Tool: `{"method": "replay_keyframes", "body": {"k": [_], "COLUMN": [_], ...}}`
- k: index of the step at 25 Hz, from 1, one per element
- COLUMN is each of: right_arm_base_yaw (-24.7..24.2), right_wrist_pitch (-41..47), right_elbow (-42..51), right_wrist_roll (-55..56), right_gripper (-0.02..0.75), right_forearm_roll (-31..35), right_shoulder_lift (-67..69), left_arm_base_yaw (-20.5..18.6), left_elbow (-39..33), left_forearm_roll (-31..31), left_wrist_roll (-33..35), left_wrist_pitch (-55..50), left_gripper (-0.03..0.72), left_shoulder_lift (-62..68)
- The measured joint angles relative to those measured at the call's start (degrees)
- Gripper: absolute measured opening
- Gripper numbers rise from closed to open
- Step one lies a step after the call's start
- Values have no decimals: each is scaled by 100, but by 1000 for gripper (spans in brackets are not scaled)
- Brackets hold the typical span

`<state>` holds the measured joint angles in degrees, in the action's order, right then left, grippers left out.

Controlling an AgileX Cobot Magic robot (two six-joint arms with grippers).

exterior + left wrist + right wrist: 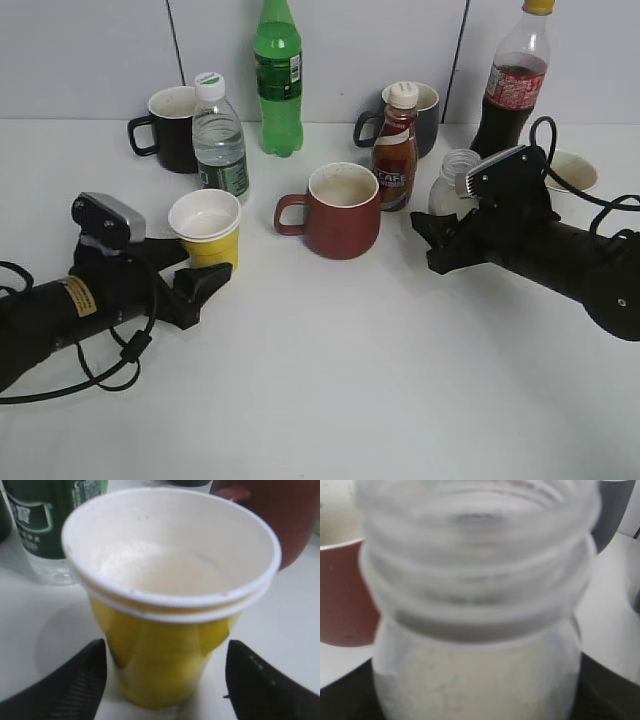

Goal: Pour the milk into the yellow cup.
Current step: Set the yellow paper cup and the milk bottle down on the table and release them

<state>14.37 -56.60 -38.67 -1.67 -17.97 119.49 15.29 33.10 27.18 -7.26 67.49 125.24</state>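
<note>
The yellow cup [207,228] stands left of centre with white liquid inside. In the left wrist view the yellow cup [165,665] fills the frame. My left gripper [195,262] [166,650] is open, one finger on each side of the cup's base, with gaps between fingers and cup. The milk [455,178] stands upright at the right, capless; its lower part is hidden behind my right gripper [440,238]. In the right wrist view the milk [475,670] is very close and blurred. The right gripper [477,692] has dark fingers against both sides of the bottle.
A brown-red mug [340,212] and a coffee bottle [396,150] stand between cup and milk. A water bottle [218,140], black mug [172,128], green bottle [277,80], dark mug [428,115], cola bottle [512,85] and white mug [575,170] line the back.
</note>
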Motion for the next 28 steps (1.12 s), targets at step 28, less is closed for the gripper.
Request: {"method": "replay_keyframes", "body": {"k": [28], "right_arm_base_yaw": [0], "right_wrist_pitch": [726], "right_elbow": [1], "right_wrist_roll": [167], "right_gripper": [557], "right_forearm_roll": [14], "right_shoulder_lift": [-107], "left_arm_base_yaw": [0], "left_elbow": [-438], "left_forearm_roll": [-14], "left_wrist_roll": [0], "left_wrist_pitch": [44], "left_gripper": [562], "left_shoulder_lift": [-480]}}
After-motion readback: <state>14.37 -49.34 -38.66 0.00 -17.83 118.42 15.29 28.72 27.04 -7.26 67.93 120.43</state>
